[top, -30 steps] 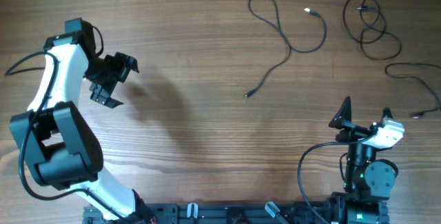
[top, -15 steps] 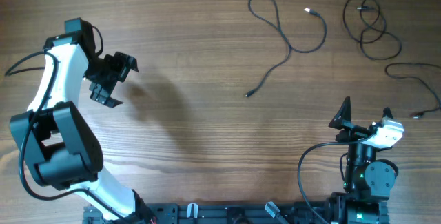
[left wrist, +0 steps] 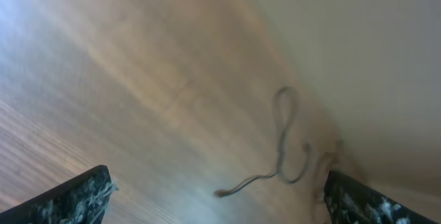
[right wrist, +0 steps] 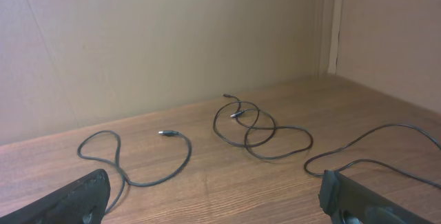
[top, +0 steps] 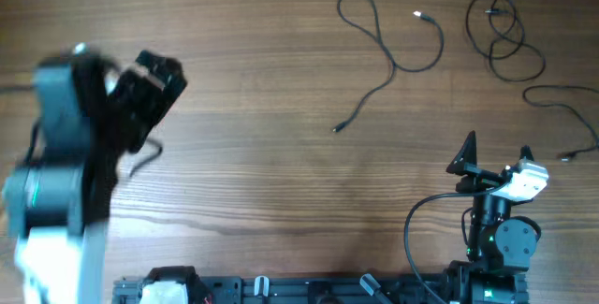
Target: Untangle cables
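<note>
Three thin black cables lie apart on the middle and right of the wooden table. A long looped cable (top: 388, 56) ends in a plug at mid-table. A coiled cable (top: 504, 33) overlaps itself near the back edge, and a wavy cable (top: 562, 108) runs along the right side. My left gripper (top: 154, 94) is a blur at the far left, far from them. Its jaws are open and empty in the left wrist view (left wrist: 217, 207), where the looped cable (left wrist: 281, 141) shows smeared ahead. My right gripper (top: 496, 150) stands open and empty in front of the cables (right wrist: 255, 127).
The table (top: 262, 182) is plain wood with walls behind it (right wrist: 172, 38) and a corner at the back right. A thicker black camera lead (top: 416, 224) loops beside the right arm's base. The arms' mounting rail (top: 309, 290) runs along the front edge.
The left arm has swung fast and is now blurred, its body standing taller over the left edge. The right arm and the cables have stayed put.
</note>
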